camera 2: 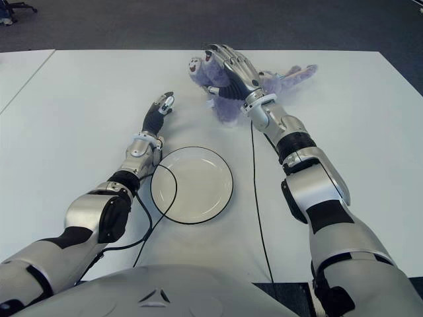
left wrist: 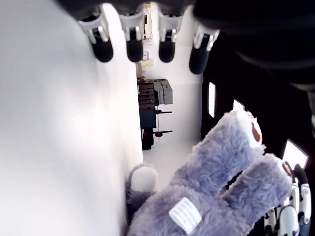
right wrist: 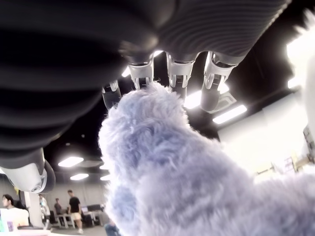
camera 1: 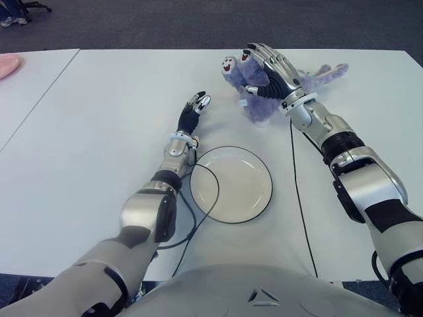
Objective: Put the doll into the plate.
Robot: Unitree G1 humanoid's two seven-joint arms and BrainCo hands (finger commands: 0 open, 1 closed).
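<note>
Eye views: the right hand (camera 1: 268,69) is draped over the purple doll (camera 1: 254,99) on the worktop (camera 1: 99,132), beyond the empty plate (camera 1: 231,183). The left hand (camera 1: 193,112) is spread, holding nothing, beside the plate. Right wrist view: fingers (right wrist: 179,76) are open over the fur, so it might slip during lifting.

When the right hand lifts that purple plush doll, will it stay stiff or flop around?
Probably floppy: the purple plush doll has soft fur and long limbs trailing loose past the right hand open over it. It looks light, likely compressing under the fingers. Unlikely to slip or roll.
</note>
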